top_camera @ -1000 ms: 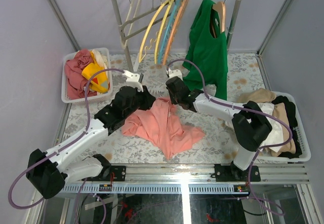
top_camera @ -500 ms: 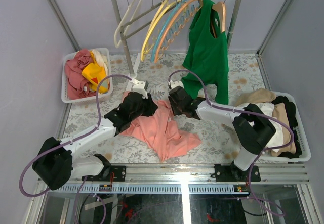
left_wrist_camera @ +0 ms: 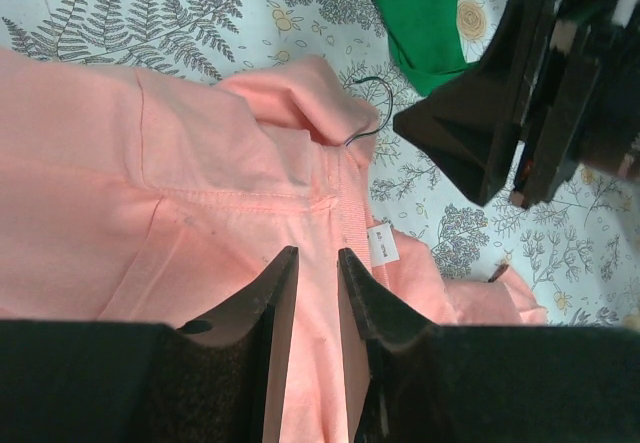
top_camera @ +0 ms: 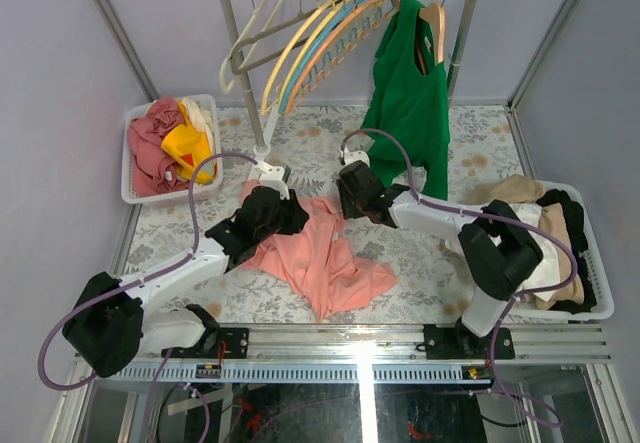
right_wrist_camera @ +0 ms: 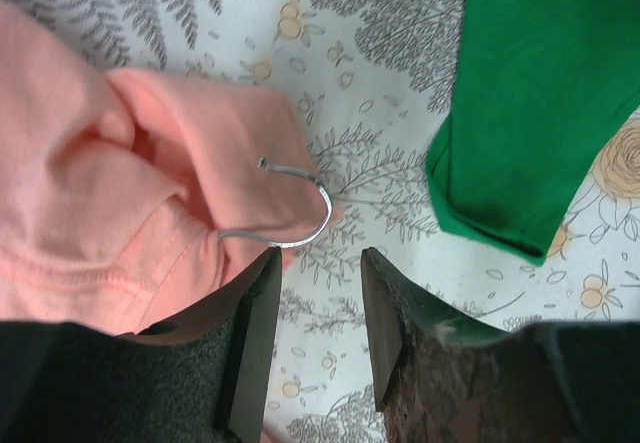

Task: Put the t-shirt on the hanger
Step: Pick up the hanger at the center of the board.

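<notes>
hanger hook [right_wrist_camera: 327, 206] protruding from t-shirt [right_wrist_camera: 90, 163], before right gripper [right_wrist_camera: 318, 258]

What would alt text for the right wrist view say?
A silver hanger hook pokes out of a salmon-pink t-shirt on a fern-print tablecloth. The right gripper, open, sits just below; a green shirt shows upper right.

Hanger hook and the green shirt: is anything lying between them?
Nothing is. Only bare fern-print table cover separates the hanger hook from the green shirt. This shows most clearly in the right wrist view.
</notes>
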Action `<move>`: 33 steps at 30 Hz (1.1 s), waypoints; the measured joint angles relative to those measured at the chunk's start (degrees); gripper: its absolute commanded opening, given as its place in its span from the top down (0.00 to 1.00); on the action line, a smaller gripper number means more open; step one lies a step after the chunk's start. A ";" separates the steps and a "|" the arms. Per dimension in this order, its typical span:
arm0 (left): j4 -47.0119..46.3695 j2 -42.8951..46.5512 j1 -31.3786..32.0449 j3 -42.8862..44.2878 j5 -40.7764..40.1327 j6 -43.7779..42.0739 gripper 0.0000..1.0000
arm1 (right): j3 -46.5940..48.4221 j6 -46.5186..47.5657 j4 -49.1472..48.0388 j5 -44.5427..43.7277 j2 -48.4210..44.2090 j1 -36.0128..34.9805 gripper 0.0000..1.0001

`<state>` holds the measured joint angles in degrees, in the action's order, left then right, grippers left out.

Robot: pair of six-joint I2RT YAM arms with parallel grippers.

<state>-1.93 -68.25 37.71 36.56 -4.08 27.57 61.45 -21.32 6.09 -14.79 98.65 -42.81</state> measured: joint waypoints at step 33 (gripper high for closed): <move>2.23 5.09 0.00 -0.02 -0.85 0.09 0.79 | 5.09 -6.47 2.23 -2.73 2.86 0.11 1.00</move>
<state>0.30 -63.16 37.71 36.53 -4.93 27.66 66.54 -27.79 8.32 -17.52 101.51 -42.70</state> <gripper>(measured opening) 0.211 0.026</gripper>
